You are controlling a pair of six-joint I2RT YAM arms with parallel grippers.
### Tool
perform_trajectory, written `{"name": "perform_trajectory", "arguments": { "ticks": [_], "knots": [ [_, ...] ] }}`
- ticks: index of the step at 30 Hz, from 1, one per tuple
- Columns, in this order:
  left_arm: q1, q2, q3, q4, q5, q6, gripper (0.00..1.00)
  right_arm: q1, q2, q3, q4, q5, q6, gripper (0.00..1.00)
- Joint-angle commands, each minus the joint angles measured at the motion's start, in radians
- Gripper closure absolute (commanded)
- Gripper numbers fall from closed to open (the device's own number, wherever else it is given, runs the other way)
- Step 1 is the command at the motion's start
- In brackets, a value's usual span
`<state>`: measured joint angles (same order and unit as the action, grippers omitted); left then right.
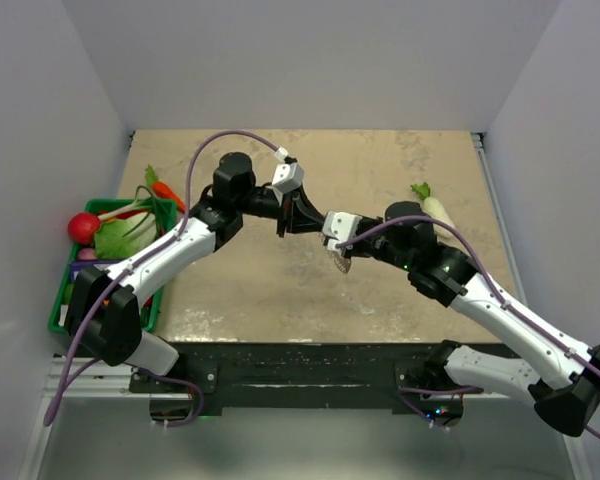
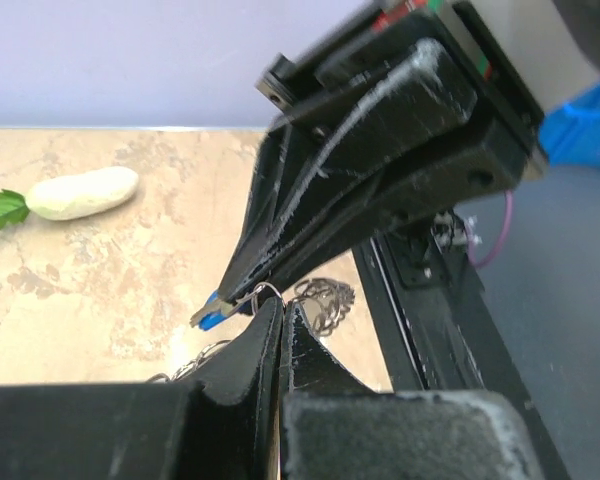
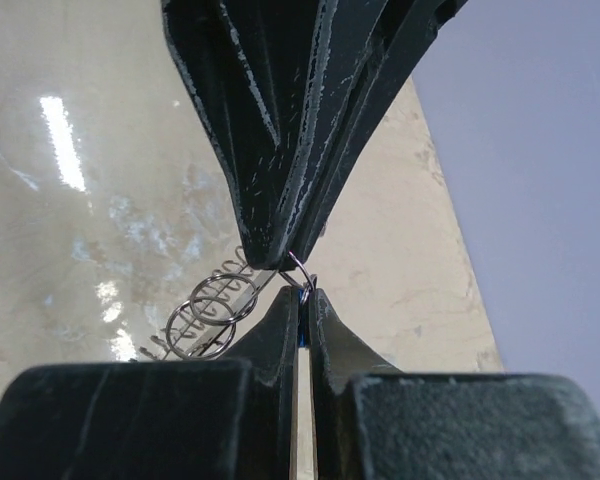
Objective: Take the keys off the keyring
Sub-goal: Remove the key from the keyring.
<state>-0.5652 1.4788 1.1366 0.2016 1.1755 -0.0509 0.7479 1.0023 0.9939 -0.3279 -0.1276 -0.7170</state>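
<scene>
Both grippers meet tip to tip above the table's middle. My left gripper [image 1: 310,222] [image 2: 281,306] is shut on a small wire ring [image 2: 265,292] of the keyring. My right gripper [image 1: 325,235] [image 3: 303,296] is shut on the key. The key's blue head [image 2: 212,316] sticks out past the right fingers in the left wrist view. In the right wrist view it shows only as a blue sliver [image 3: 302,331] between them. The grey coiled keyring [image 1: 340,262] [image 2: 325,303] [image 3: 212,310] hangs below the tips, above the table.
A white radish [image 1: 435,207] [image 2: 80,192] with green leaves lies at the right rear of the table. A green basket [image 1: 65,290] with vegetables and a red ball stands at the left edge. Walls enclose three sides.
</scene>
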Motion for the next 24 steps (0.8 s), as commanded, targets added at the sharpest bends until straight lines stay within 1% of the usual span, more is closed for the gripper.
{"name": "perform_trajectory", "arguments": {
  "ticks": [1,9,12,15,16,18,24],
  "knots": [
    [-0.002,-0.014,-0.072,0.265,0.049,-0.291,1.0,-0.004,0.007,-0.018,0.216,0.293,-0.027,1.0],
    [0.001,-0.029,-0.09,0.314,0.02,-0.333,1.0,-0.002,0.012,-0.077,0.358,0.439,-0.002,1.0],
    [0.013,-0.035,-0.097,0.318,0.004,-0.336,1.0,-0.002,-0.004,-0.095,0.36,0.428,-0.006,1.0],
    [0.03,-0.049,-0.103,0.318,-0.013,-0.337,1.0,-0.019,-0.021,-0.084,0.331,0.367,0.017,1.0],
    [0.034,-0.052,-0.104,0.318,-0.019,-0.337,1.0,-0.027,-0.025,-0.071,0.288,0.324,0.036,1.0],
    [0.041,-0.058,-0.104,0.311,-0.02,-0.334,1.0,-0.05,-0.027,-0.051,0.264,0.284,0.056,1.0],
    [0.042,-0.066,-0.103,0.26,-0.019,-0.288,1.0,-0.116,0.001,0.061,0.124,0.083,0.106,1.0]
  ]
}}
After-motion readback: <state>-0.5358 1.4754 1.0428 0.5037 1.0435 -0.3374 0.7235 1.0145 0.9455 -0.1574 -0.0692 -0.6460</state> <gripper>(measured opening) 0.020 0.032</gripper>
